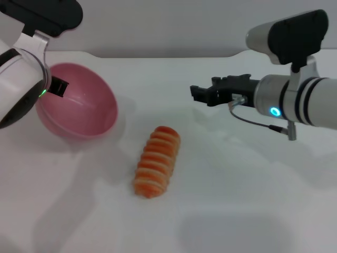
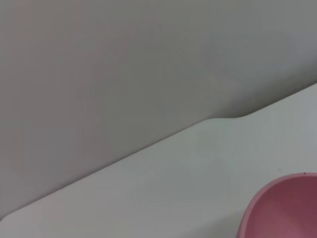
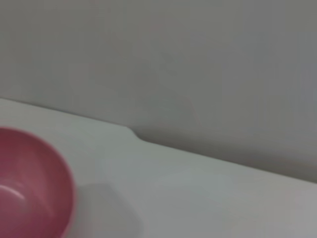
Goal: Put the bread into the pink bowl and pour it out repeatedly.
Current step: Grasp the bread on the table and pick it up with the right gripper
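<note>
Claw on the right arm hovers above the white counter, well apart from everything, its dark fingers pointing toward the middle; whether they are spread or pressed together I cannot tell. Nearest the robot lies the elongated toy bread with orange-and-cream ridges, flat on the counter, ridged side up, its length running slightly diagonal, free of both arms. Farther back and to the left, the round matte pink plastic bowl is tipped, its mouth facing the bread, empty. Left claw grips its rim, pinching the wall. Judging from this, the bread has been poured out and needs reloading: the bowl should stay held tipped while the right claw descends squarely across the loaf's narrow width, near its middle, so it lifts without swinging
</note>
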`<state>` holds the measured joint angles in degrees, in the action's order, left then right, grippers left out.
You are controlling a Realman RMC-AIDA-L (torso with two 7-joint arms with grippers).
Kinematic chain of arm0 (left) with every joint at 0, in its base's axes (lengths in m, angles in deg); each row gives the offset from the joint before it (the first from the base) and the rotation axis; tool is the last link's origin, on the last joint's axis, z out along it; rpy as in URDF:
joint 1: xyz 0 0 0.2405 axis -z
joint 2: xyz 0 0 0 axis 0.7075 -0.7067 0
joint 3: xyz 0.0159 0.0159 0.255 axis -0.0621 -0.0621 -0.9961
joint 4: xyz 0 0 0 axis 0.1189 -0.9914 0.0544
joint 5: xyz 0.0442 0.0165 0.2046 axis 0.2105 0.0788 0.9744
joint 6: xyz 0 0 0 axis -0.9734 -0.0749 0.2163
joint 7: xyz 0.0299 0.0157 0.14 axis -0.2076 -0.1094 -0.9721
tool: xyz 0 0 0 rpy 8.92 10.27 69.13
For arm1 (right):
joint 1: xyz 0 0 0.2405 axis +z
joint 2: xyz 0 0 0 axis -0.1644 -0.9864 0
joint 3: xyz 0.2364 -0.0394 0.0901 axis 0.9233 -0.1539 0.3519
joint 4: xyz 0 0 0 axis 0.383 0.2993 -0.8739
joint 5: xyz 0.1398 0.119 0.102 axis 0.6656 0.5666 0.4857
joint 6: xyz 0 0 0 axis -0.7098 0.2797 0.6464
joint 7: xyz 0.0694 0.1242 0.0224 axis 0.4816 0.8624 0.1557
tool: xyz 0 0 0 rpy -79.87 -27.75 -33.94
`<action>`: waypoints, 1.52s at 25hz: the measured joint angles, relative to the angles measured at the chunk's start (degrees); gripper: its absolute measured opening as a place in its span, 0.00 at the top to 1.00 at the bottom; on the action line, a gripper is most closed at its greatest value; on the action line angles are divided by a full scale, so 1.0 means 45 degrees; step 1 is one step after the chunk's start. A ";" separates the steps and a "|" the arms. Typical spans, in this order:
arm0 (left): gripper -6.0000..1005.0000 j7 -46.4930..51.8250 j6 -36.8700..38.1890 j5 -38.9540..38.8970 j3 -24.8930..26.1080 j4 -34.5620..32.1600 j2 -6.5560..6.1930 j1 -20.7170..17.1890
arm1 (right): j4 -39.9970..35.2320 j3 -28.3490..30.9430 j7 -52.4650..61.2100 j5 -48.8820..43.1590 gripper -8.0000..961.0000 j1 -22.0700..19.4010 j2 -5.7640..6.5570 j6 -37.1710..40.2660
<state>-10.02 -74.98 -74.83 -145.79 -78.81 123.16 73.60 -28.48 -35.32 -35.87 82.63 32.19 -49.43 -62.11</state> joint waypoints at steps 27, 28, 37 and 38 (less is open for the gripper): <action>0.95 -0.0630 0.0456 0.0267 0.0478 0.0507 -0.0020 0.0524 | 0.4293 -0.2470 -0.0112 0.3722 0.48 0.2843 -0.0136 0.1047; 0.95 -0.0630 0.0456 0.0267 0.0478 0.0507 -0.0020 0.0524 | 0.4348 -0.2500 -0.0161 0.3848 0.48 0.2870 -0.0137 0.1084; 0.95 -0.0690 0.0568 0.0259 0.0527 0.0621 -0.0020 0.0620 | 0.6019 -0.2686 -0.1533 0.5986 0.49 0.3640 -0.0158 0.1355; 0.95 -0.0690 0.0620 0.0255 0.0531 0.0632 -0.0020 0.0631 | 0.6228 -0.2710 -0.1791 0.6375 0.49 0.3743 -0.0158 0.1362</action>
<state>-13.12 -72.19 -73.68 -143.40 -75.97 123.07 76.44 -0.46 -47.52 -43.93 111.32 49.03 -50.14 -55.98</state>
